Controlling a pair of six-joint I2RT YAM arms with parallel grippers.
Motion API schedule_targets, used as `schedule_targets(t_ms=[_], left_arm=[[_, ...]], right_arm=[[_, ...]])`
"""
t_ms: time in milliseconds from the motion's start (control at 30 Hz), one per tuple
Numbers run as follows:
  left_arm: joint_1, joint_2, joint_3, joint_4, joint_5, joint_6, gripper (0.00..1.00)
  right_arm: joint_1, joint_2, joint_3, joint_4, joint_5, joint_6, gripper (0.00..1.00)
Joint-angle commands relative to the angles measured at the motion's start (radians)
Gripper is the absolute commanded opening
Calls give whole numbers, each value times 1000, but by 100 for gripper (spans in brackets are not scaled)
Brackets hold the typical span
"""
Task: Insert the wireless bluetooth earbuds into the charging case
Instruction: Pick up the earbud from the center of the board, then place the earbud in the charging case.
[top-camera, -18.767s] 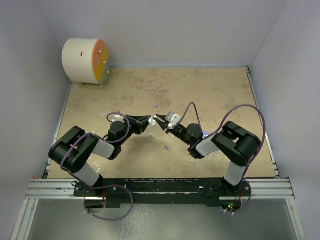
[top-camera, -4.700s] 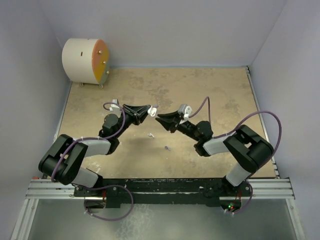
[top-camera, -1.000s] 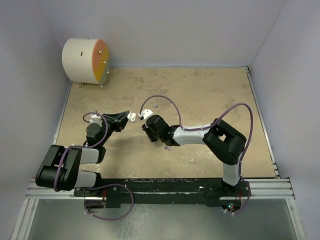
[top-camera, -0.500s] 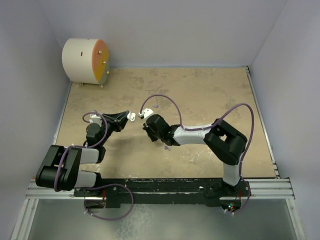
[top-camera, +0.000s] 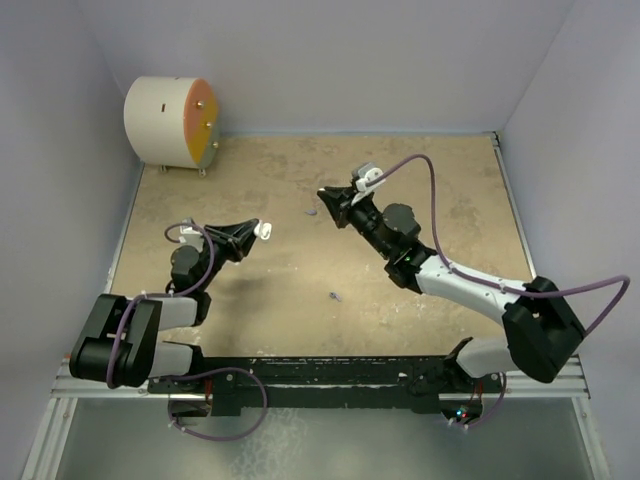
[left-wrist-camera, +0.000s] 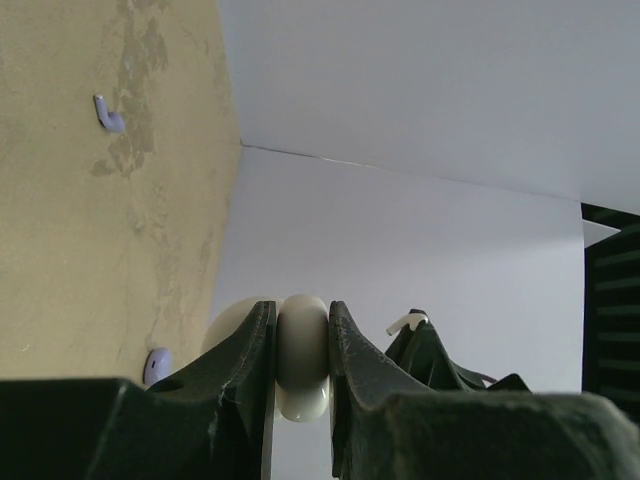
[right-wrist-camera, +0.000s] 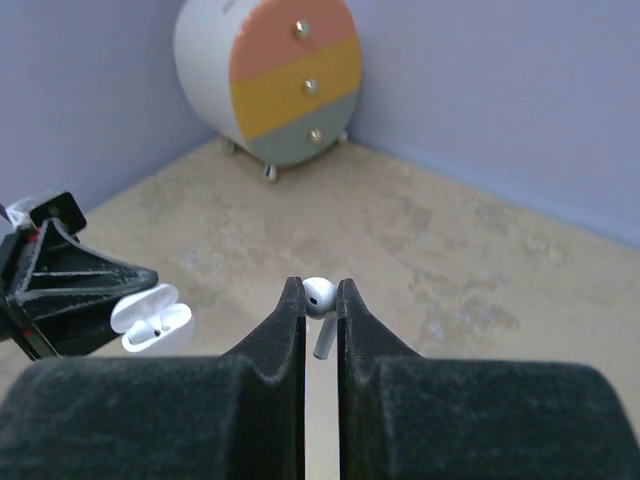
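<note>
Walls close the table at 9, 12 and 3 o'clock. A round drawer cabinet fills the 10 o'clock corner. The bare surface is widest toward 12 o'clock and in the middle.

The left gripper pinches the one white charging case, lid open, clear of the surface.

The right gripper, at 2 o'clock from it and apart, pinches the one white earbud by its head, stem hanging down.

Two lilac items lie loose: an earbud at 6 o'clock of the right gripper, and a second lilac piece much nearer that gripper, at 7 o'clock, too small to identify.
</note>
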Motion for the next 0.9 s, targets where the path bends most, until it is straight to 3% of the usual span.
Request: schedule_targets(t_ms=[0,167,400,867], left_arm=[[-19,-11,58,51,16,-27,0],[-87,50,116,102,3,-57,0],[-170,200,164,282,-15,-134,0],[-217,220,223,247,-32,-130,0]], right_arm=[[-3,0,-74,353,-117,-78,0],[-18,46,-93,494,-192,-80,0],[-36,83,-205,831,-297,-94,0],[-37,173,-201,915,-409,-124,0]])
